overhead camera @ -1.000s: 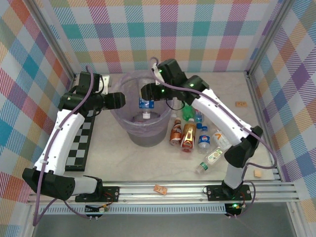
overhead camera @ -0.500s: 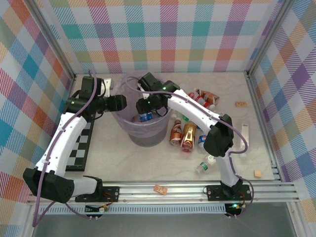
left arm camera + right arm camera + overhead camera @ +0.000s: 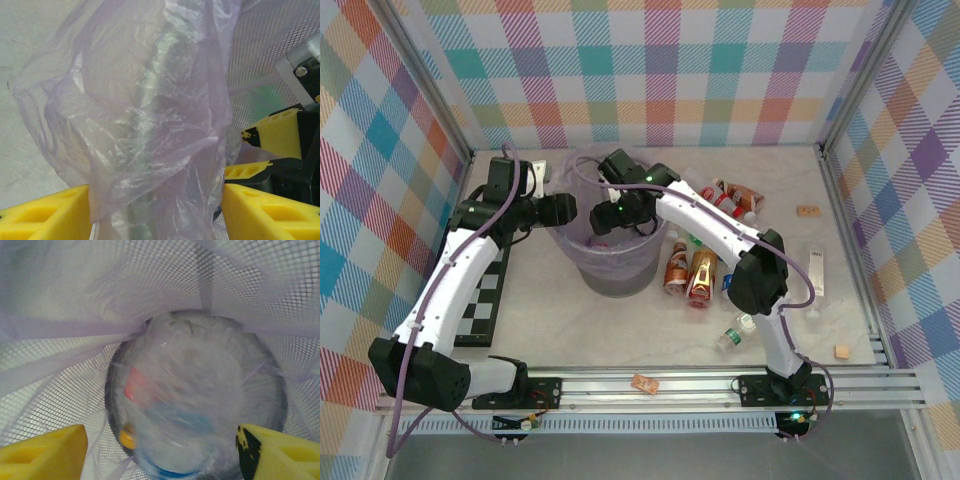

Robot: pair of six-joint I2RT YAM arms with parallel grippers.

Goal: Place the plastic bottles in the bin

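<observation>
Blurred clear bottle [image 3: 185, 405] with a blue label sits low inside the bin [image 3: 612, 282], at frame centre, directly below the right gripper [image 3: 161, 436]; jaws released, standing wide. Other bottles [image 3: 692, 270] lie on the table right of the bin, long axes mostly up-frame; right arm nearer. The bin rim intervenes. Left gripper [image 3: 156, 200] is open around the bag [image 3: 130, 125].

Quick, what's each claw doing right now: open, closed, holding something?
Left gripper: open, at the bag-lined rim of the bin.
Right gripper: open, over a blurred bottle down inside the bin.
</observation>
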